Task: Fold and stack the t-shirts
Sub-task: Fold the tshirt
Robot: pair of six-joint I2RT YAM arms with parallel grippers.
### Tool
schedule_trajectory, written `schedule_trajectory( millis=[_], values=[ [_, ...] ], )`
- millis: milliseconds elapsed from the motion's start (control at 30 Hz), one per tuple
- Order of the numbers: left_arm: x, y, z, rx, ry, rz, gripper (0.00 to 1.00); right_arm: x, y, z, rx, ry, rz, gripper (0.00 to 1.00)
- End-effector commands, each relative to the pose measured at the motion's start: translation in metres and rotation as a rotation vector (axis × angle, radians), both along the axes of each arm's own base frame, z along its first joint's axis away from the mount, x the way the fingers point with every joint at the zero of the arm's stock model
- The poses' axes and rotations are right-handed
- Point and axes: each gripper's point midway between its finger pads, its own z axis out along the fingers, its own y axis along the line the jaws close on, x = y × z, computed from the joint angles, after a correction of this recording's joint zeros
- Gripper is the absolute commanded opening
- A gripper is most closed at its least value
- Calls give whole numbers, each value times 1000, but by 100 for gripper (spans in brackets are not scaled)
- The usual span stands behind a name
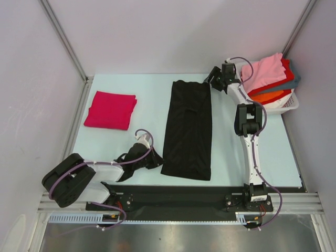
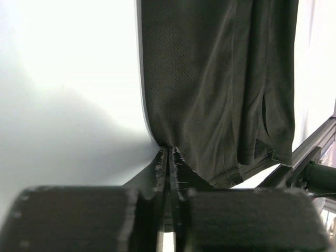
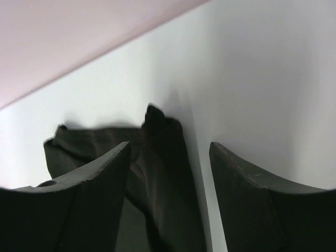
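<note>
Black pads on the left gripper (image 2: 169,157) are pressed tight together, pinching the near left edge of the black t-shirt (image 2: 220,79), and you can see the cloth pucker into the tips. Over at the far end, the right gripper (image 3: 169,147) stands spread, its jaws straddling the far right corner without biting.

My read is that they're setting up the end-to-end fold. To do it well, that right gripper wants to close low on every layer at the corner for a sure hold. Then lift just enough to clear the worktop (image 1: 147,89) and carry one end squarely over the other, edges in line.

The shirt lies as a long narrow strip running near to far down the middle, sides folded in. It's matte mesh, fairly flat, with a few soft creases. Well to its left a magenta t-shirt (image 1: 110,109) sits folded square. More shirts wait heaped in the white basket (image 1: 291,105) at far right.
</note>
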Motion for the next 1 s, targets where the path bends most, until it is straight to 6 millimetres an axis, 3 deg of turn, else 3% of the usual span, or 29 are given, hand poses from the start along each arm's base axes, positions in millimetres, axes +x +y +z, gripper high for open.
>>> schedule_trajectory(
  millis=[0,33,67,100,133,167,200,233,267,300,333,367,400,433,467,500,533,600,633,667,733,767,833,967],
  values=[
    [0,-4,4,0,-15,-8,12,-15,-4,34,-57,-9,6,69],
    [1,-3,7,-2,-27,-7,16,-28,-5,18,-58,41,4,69],
    [1,-1,7,7,-31,0,20,-30,-7,29,-53,22,0,69],
    [-1,2,5,24,-25,-1,26,-37,-9,54,-51,-9,-7,69],
    [-1,3,6,33,-23,1,28,-54,-10,40,-54,34,-13,68],
    [0,5,10,35,-36,5,31,-61,-12,44,-63,24,-29,68],
    [-4,9,6,61,-24,-1,36,-70,-12,79,-58,-26,-35,68],
    [-5,11,7,66,-26,1,38,-94,-10,55,-66,35,-26,68],
    [-6,14,10,70,-33,3,41,-103,-6,61,-77,22,-25,69],
    [-8,16,10,79,-37,-4,42,-115,-4,92,-80,-23,-32,69],
    [-8,18,12,83,-43,-3,43,-129,-3,91,-93,-10,-36,68],
    [-10,19,14,87,-47,-8,43,-153,-8,74,-128,37,-52,68],
    [-10,20,15,92,-55,-14,44,-171,-1,69,-144,55,-46,68],
    [-11,21,15,96,-55,-20,45,-187,-1,91,-145,20,-56,67],
    [-13,22,17,95,-56,-24,45,-220,-3,58,-161,103,-59,66],
    [-15,21,18,91,-54,-34,45,-240,3,51,-162,123,-49,65],
    [-16,21,18,91,-54,-40,45,-254,5,74,-141,68,-51,64],
    [-20,23,16,86,-49,-44,45,-303,3,42,-160,138,-40,61],
    [-22,22,16,82,-47,-52,45,-326,11,34,-174,167,-6,61],
    [-23,23,15,82,-46,-56,45,-340,10,47,-174,136,-8,61],
    [-25,23,14,83,-39,-69,45,-385,12,22,-213,213,43,61],
    [-26,22,14,80,-37,-74,45,-397,13,32,-196,192,42,62],
    [-28,21,13,78,-28,-84,45,-431,11,9,-169,267,57,61],
    [-30,22,13,73,-29,-85,44,-479,33,-3,-107,322,179,56]
  ],
)
